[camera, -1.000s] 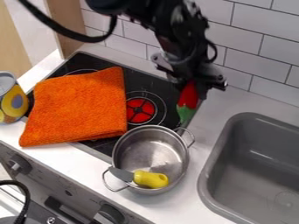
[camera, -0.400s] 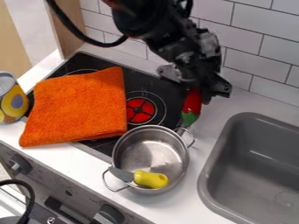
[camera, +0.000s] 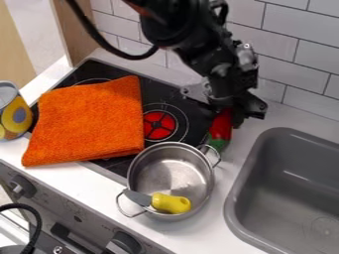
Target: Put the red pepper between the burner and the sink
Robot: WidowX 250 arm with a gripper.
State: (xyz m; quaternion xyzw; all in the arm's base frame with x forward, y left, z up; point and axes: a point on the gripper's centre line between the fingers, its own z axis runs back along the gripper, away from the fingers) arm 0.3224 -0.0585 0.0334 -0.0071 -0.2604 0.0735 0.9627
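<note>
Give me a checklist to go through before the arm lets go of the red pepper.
1. Red pepper held by the gripper: ok, its red end is up at the gripper.
2. Pepper to the sink side of the red burner: ok.
3. Pepper outside the sink: ok, it is on the stove side of the rim.
4. Pepper resting on the counter: cannot tell, its contact with the surface is unclear.
5. Green end clear of the pot's nearer handle: cannot tell, they meet in the picture, but touching is unclear.
</note>
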